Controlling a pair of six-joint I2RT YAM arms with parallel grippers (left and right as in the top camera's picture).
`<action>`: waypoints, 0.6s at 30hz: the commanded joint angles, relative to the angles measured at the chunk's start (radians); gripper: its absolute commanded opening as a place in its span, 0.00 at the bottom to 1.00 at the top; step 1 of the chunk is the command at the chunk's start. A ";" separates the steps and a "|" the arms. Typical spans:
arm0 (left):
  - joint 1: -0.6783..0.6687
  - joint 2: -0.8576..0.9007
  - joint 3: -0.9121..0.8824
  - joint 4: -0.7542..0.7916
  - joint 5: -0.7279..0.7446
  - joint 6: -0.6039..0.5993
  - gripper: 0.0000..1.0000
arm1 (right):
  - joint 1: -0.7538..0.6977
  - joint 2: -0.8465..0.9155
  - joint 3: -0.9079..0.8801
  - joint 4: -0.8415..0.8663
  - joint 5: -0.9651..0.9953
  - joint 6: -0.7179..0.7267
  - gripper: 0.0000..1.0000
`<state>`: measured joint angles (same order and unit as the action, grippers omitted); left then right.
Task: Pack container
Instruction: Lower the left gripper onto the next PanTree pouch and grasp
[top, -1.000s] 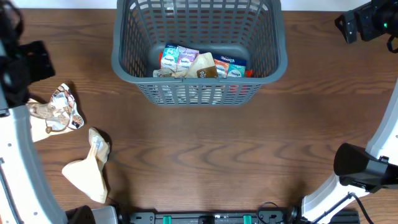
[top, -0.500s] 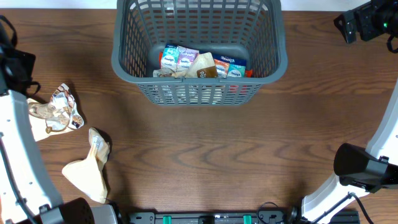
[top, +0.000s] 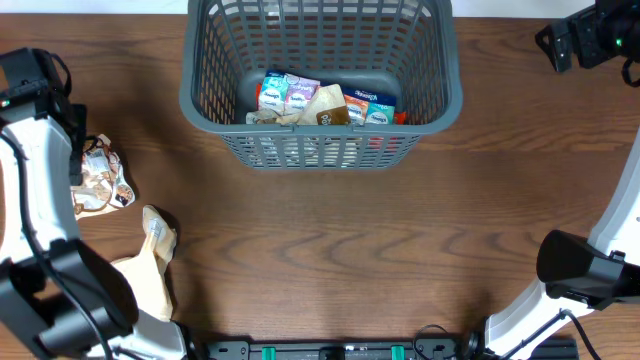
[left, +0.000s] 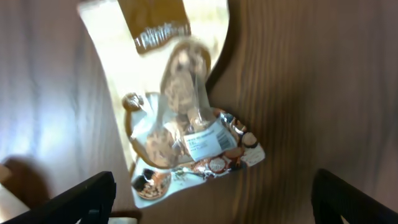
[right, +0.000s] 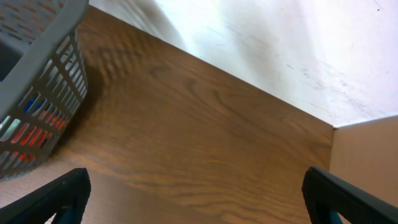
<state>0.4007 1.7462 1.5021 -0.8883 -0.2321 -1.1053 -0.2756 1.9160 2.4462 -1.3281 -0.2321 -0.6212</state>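
Dark wood-grain tabletop (top: 330, 250) carries the large dark grey plastic lattice basket (top: 320, 128) at its far middle edge, a row of small colourful snack packets (top: 320, 100) lying on its solid floor. Well apart, at the left edge, a crinkled cream packet with a clear window, brown-and-white print (left: 186, 143) and a brown label (left: 155, 28) rests on the wood, and a pale cream pouch (top: 145, 270) lies nearer the front. The left gripper (left: 212, 186) hovers directly above the crinkled packet, fingers spread wide and holding nothing, apparently lined up to pick it next. The right gripper (right: 196, 199), also spread and empty, hangs over bare wood just right of the basket, likely parked there to leave the basket's mouth free.
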 joint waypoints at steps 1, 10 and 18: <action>0.063 0.057 -0.004 0.009 0.179 -0.023 0.89 | -0.005 0.000 -0.002 -0.005 -0.012 0.000 0.99; 0.179 0.095 -0.004 0.033 0.268 -0.057 0.89 | -0.005 0.000 -0.002 -0.008 -0.012 0.000 0.99; 0.205 0.153 -0.004 0.027 0.343 -0.056 0.89 | -0.005 0.000 -0.002 -0.023 -0.025 -0.001 0.99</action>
<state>0.6006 1.8534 1.5002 -0.8555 0.0662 -1.1522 -0.2756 1.9160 2.4462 -1.3426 -0.2340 -0.6212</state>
